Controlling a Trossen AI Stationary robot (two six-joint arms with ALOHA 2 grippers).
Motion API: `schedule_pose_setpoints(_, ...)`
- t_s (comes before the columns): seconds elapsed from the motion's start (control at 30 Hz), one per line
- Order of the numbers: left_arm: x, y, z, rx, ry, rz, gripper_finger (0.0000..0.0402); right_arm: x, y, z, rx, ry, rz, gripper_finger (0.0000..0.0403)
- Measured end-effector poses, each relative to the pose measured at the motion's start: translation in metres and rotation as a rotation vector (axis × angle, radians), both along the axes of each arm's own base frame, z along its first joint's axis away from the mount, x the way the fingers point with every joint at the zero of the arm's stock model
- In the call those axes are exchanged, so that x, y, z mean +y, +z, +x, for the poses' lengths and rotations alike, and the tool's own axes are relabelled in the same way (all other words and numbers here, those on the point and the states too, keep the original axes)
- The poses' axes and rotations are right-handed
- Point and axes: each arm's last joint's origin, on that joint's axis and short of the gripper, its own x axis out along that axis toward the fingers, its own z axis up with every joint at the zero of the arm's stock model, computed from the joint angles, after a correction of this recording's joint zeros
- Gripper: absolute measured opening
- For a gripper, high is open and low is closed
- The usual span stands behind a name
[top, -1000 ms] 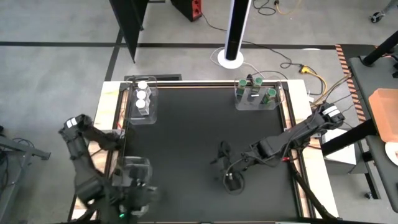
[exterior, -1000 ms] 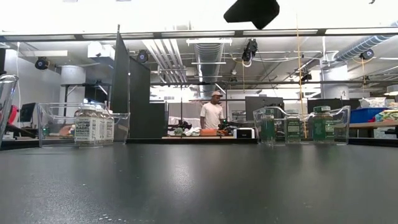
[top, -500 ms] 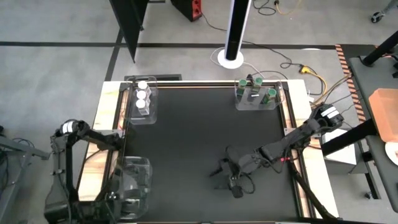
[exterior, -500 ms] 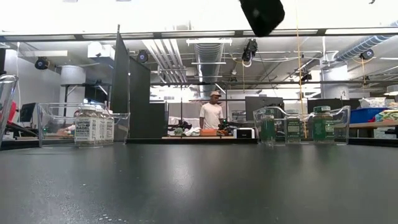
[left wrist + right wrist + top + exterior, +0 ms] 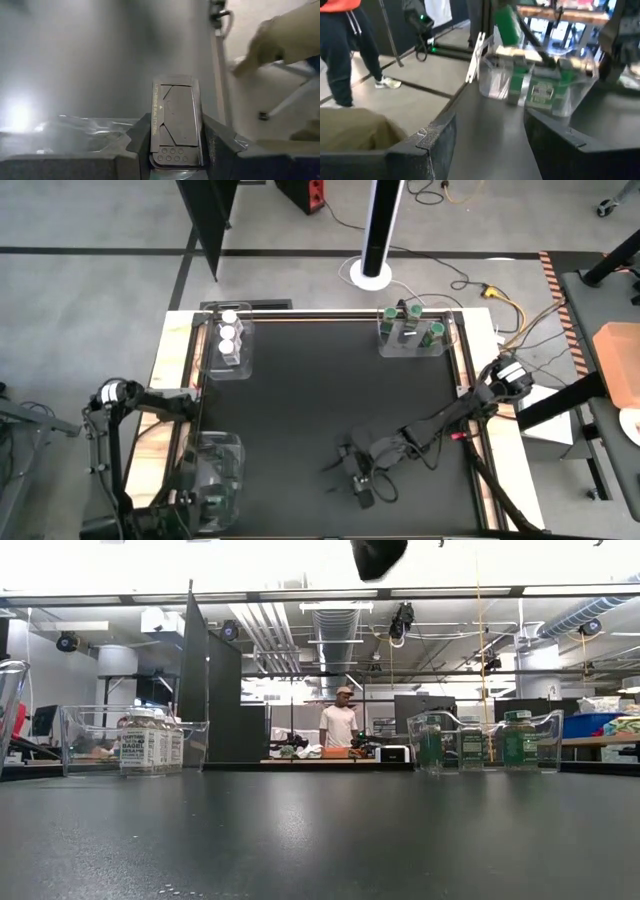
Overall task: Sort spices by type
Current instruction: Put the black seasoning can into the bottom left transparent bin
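Already sorted, apparently: white-lid spices point(image 5: 228, 338) in far-left tray point(image 5: 243, 367), green-lid spices point(image 5: 411, 324) in far-right tray point(image 5: 383, 345). Right claw point(image 5: 360, 480) low over near worktop point(image 5: 310, 410), fingers apart, empty. Left claw point(image 5: 175, 150) beside near-left tray point(image 5: 212, 475); state unclear. Risk: careless swing clipping that tray.

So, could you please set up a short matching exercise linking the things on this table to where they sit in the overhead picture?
Things:
1. white-lidded jars
2. green-lidded jars
3. right gripper
4. clear tray

Places:
A. near left corner
B. far right tray
C. above the mat's near middle
D. far left tray

Pairs: 1-D, 2-B, 3-C, 4-A
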Motion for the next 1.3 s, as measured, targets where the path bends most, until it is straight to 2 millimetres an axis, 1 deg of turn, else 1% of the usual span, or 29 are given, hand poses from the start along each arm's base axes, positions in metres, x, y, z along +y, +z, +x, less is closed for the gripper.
schedule_pose_setpoints(0.17, 0.018, 0.008, 0.008, 0.0, 0.01, 0.098, 0.0109, 0.004, 0.009, 0.017, -0.055, 0.011, -0.071, 0.0221)
schedule_pose_setpoints(0.3, 0.031, 0.022, 0.005, -0.032, -0.03, 0.12, 0.0109, 0.0, 0.017, 0.025, -0.086, 0.002, -0.095, 0.0217)
schedule_pose_setpoints(0.37, 0.039, 0.031, 0.003, -0.053, -0.055, 0.122, 0.0109, -0.008, 0.019, 0.028, -0.077, -0.016, -0.1, 0.0214)
schedule_pose_setpoints(0.5, 0.061, 0.046, -0.002, -0.101, -0.057, 0.127, 0.0109, -0.031, 0.024, 0.036, -0.077, -0.079, -0.101, 0.0207)
schedule_pose_setpoints(0.63, 0.09, 0.049, -0.011, -0.116, -0.057, 0.102, 0.0109, -0.059, 0.022, 0.043, -0.037, -0.121, -0.111, 0.0199)
schedule_pose_setpoints(0.73, 0.112, 0.041, -0.022, -0.135, -0.054, 0.047, 0.0109, -0.08, 0.018, 0.047, -0.01, -0.127, -0.106, 0.0194)
schedule_pose_setpoints(0.8, 0.122, 0.033, -0.026, -0.152, -0.048, -0.022, 0.0109, -0.094, 0.014, 0.048, 0.001, -0.141, -0.101, 0.0191)
schedule_pose_setpoints(0.93, 0.13, 0.014, -0.028, -0.197, -0.041, -0.149, 0.0109, -0.118, 0.008, 0.05, 0.033, -0.197, -0.081, 0.0189)
schedule_pose_setpoints(1.0, 0.131, 0.006, -0.029, -0.169, -0.045, -0.196, 0.0109, -0.125, 0.007, 0.05, 0.042, -0.208, -0.057, 0.019)
schedule_pose_setpoints(1.07, 0.131, -0.001, -0.03, -0.112, -0.042, -0.23, 0.0109, -0.128, 0.006, 0.05, 0.052, -0.183, -0.02, 0.0191)
schedule_pose_setpoints(1.13, 0.13, -0.006, -0.031, -0.062, -0.025, -0.256, 0.0109, -0.128, 0.008, 0.05, 0.044, -0.148, 0.004, 0.0191)
schedule_pose_setpoints(1.23, 0.122, -0.012, -0.033, -0.036, -0.027, -0.261, 0.0109, -0.126, 0.011, 0.051, 0.011, -0.123, 0.023, 0.0187)
schedule_pose_setpoints(1.3, 0.117, -0.017, -0.034, -0.019, -0.051, -0.227, 0.0109, -0.122, 0.012, 0.051, 0.005, -0.114, 0.032, 0.0184)
